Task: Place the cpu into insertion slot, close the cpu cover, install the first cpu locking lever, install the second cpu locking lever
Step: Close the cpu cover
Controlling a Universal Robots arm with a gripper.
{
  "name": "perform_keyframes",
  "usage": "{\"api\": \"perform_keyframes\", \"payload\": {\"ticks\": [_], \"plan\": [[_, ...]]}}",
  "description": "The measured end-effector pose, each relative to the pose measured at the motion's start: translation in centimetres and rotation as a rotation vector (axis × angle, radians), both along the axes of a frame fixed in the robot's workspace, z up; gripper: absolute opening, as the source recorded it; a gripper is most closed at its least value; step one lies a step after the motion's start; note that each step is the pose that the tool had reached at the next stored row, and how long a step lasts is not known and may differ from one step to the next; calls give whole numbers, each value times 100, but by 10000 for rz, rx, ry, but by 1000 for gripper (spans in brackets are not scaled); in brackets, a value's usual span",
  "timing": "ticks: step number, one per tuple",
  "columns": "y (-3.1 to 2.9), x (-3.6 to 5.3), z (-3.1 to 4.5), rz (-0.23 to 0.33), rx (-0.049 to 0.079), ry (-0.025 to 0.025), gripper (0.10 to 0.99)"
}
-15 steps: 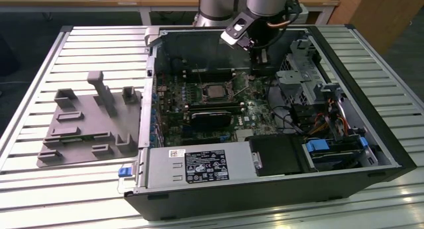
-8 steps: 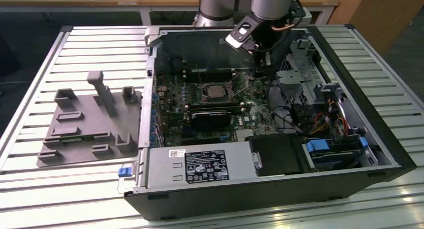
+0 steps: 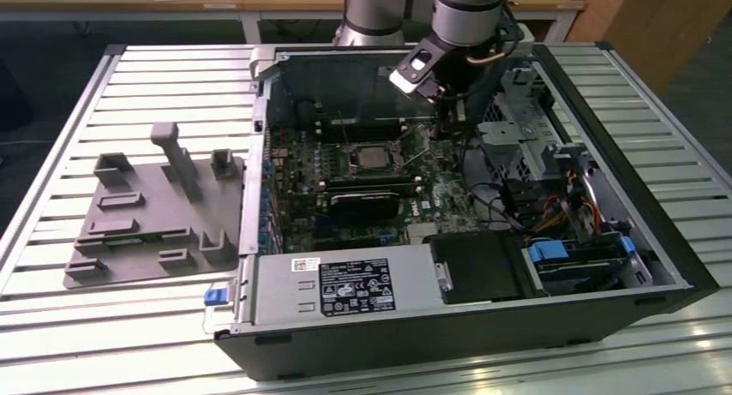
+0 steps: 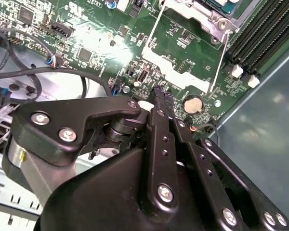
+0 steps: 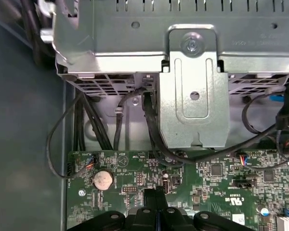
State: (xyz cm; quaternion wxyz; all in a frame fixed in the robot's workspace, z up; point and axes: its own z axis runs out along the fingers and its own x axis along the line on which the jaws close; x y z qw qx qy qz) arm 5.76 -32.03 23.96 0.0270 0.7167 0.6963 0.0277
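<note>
In the exterior view the open computer case [image 3: 458, 326] lies on the slatted counter [image 3: 171, 86]. The claw [image 3: 440, 119] hangs inside it at upper middle. The insertion slot [image 3: 369, 156] sits at frame centre, near the claw and apart from it.

In the second wrist view the claw [image 4: 161, 98] is pinched fully together, gripping nothing, above the motherboard [image 4: 86, 33] beside a coin battery [image 4: 193, 104].

In the first wrist view the claw [image 5: 156, 199] is pinched together over the board near that battery [image 5: 103, 180].

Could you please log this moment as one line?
gripper: shut, empty | position: over motherboard, near slot | levers: cannot tell
</note>
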Motion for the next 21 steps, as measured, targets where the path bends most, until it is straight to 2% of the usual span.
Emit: {"api": "perform_keyframes", "payload": {"ticks": [2, 7, 8, 9, 10, 12, 13, 16, 18, 19, 21], "plan": [[0, 0, -33, 0, 0, 0, 102], [0, 0, -35, 0, -1, 0, 102], [0, 0, -35, 0, -1, 32, 102], [0, 1, -37, 0, 0, 123, 102], [0, 2, -38, 0, 1, 248, 102], [0, 6, -40, 0, -1, 537, 102], [0, 9, -41, -1, -2, 692, 102], [0, 19, -44, -1, -3, 1240, 102], [1, 24, -47, -1, -10, 1571, 102], [0, 24, -47, -1, -18, 1683, 102], [0, 24, -47, -2, -19, 1691, 102]]}}
